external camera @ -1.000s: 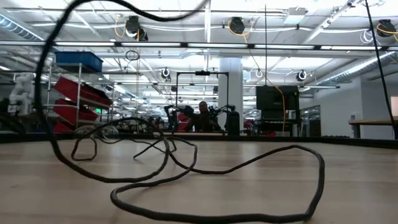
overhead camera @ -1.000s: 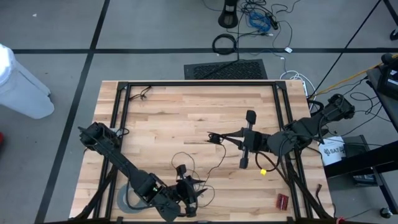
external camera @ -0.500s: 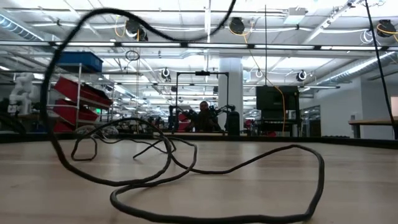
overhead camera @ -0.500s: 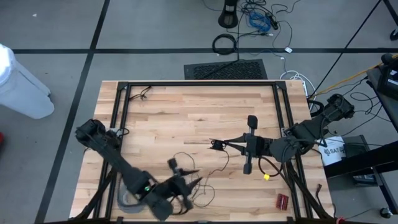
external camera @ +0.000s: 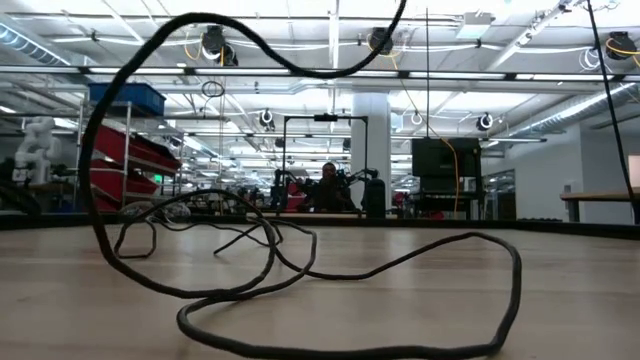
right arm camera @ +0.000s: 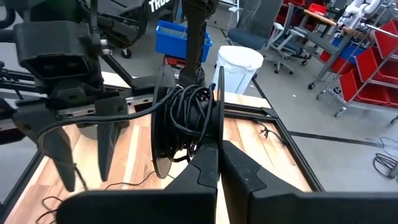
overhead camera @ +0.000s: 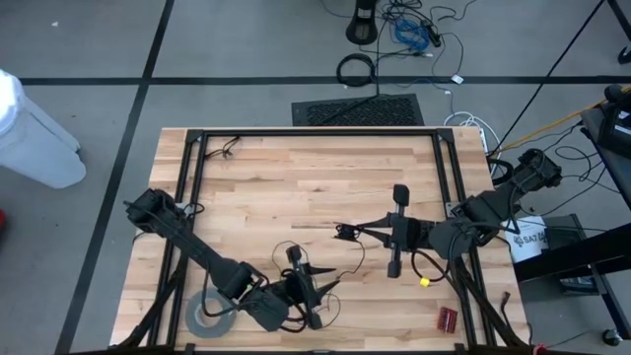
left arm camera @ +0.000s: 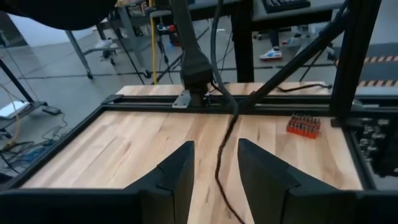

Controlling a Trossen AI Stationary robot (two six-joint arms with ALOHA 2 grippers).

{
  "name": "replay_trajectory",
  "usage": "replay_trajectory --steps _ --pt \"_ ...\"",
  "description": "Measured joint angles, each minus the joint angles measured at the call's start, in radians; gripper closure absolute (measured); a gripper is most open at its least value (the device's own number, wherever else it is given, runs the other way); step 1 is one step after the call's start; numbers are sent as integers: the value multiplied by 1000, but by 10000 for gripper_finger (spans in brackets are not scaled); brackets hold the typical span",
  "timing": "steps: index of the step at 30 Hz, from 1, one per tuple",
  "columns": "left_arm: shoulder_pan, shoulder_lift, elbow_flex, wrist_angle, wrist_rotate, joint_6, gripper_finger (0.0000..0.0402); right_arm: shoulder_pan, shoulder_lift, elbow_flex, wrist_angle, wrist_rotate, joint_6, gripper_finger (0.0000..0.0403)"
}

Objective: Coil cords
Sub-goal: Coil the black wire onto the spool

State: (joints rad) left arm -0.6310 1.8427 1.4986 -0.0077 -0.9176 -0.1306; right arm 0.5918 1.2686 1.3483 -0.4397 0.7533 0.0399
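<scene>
Left tool (overhead camera: 320,296) is swinging away from the near edge of the surface (overhead camera: 276,177), now sitting a bit right of where it was half a second ago; right tool (overhead camera: 345,233) is holding roughly the same spot mid-surface. Raised wire loop is arching lower in the low view than a second ago.

Left tool (left arm camera: 216,146): fingers are standing partly apart, with the thin dark wire (left arm camera: 219,171) running through the gap. Not seeing either finger pressing on it.

Right tool (right arm camera: 217,149): fingers are fully closed, pinching the rim of the small round black disc (right arm camera: 163,118). Disc is standing on edge above the surface, with several turns of wire already bunched around its hub.

Rest of the wire (external camera: 517,275) is lying in loose loops on the surface between the two tools, one strand lifting up out of the top of the low view.

Grey tape roll (overhead camera: 207,318) is lying flat under the left arm near the front-left corner. Small yellow piece (overhead camera: 425,280) is sitting beside the right arm, and a red bit holder (overhead camera: 449,318) near the front-right corner.
</scene>
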Motion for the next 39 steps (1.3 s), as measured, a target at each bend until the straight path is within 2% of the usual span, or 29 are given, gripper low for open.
replay_trajectory --steps 8,14,17,23,28,33,39 --pt "8 0 0 3 5 -44 275 0 0 0 0 0 -1 403" --pt "7 0 0 64 13 13 281 -1 0 0 1 0 -4 403" --pt "7 0 0 64 13 29 309 -1 0 0 1 0 -4 403" --pt "12 1 0 71 11 34 391 -1 0 0 1 6 -7 403" --pt "29 1 0 66 8 33 395 -1 0 0 2 6 -7 403" --pt "86 12 0 81 154 32 398 -1 -1 0 35 6 -7 403" --pt "151 47 -1 82 221 32 399 -1 -1 0 62 5 0 403"
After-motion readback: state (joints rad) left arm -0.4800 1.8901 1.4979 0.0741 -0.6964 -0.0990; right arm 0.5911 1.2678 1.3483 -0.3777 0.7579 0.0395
